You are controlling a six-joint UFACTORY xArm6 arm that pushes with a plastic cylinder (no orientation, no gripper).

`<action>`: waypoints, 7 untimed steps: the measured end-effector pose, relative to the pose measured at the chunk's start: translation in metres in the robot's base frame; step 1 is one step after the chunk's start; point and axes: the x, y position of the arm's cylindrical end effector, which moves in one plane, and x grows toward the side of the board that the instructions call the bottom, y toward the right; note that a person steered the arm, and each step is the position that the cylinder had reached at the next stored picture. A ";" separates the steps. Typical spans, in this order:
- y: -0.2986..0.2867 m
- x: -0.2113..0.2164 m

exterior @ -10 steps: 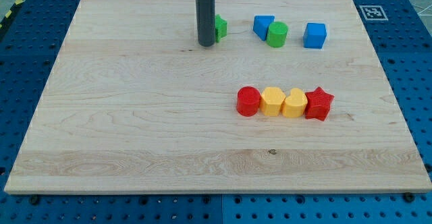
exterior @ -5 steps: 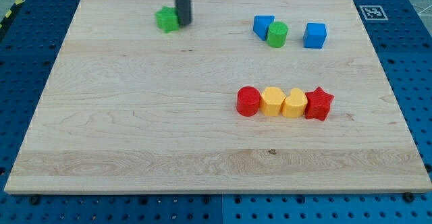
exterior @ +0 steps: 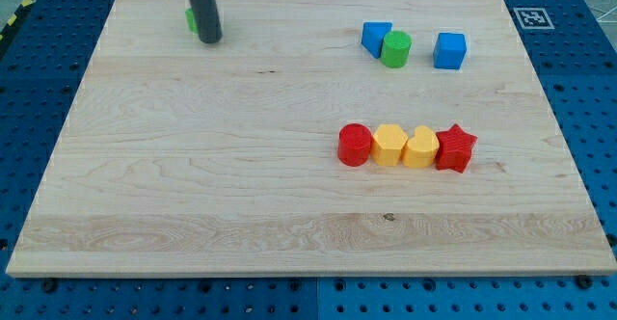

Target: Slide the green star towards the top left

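The green star (exterior: 192,19) lies near the view's top left part of the wooden board (exterior: 193,185). Only a thin green sliver of it shows, because my dark rod stands in front of it. My tip (exterior: 211,40) rests on the board right against the star's right side.
A blue block (exterior: 375,37), a green cylinder (exterior: 395,48) and a blue cube (exterior: 449,50) sit at the view's top right. A row of a red cylinder (exterior: 355,145), two yellow blocks (exterior: 388,146) (exterior: 420,147) and a red star (exterior: 455,148) lies right of centre.
My rod has moved steadily to the view's left along the top of the board, and the green star has slid left and slightly up with it.
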 end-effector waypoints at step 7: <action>-0.022 -0.012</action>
